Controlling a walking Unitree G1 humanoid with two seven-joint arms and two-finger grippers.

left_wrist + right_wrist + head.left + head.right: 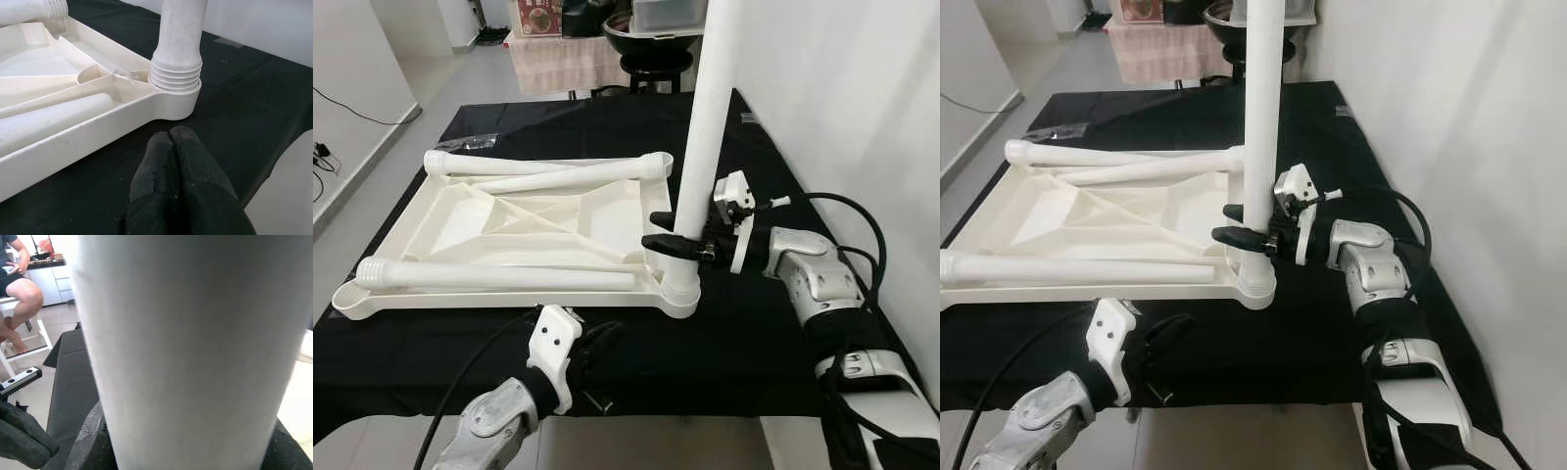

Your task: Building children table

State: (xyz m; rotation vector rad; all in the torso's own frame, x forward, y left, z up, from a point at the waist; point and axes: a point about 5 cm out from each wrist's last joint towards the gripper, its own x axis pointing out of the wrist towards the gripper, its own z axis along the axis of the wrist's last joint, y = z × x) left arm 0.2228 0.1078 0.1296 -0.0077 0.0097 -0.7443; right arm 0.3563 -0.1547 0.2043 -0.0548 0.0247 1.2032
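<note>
Three loose legs [509,277] lie in the upturned tabletop [401,300]; right pincer [664,230] clasps the upright leg [700,137], left pincer [171,147] closed.

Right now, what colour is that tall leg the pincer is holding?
White, like the tabletop; the upright leg shows best in the left eye view.

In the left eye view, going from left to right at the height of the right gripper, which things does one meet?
Table top → upright leg → right gripper clamped on it → right arm → white wall.
</note>
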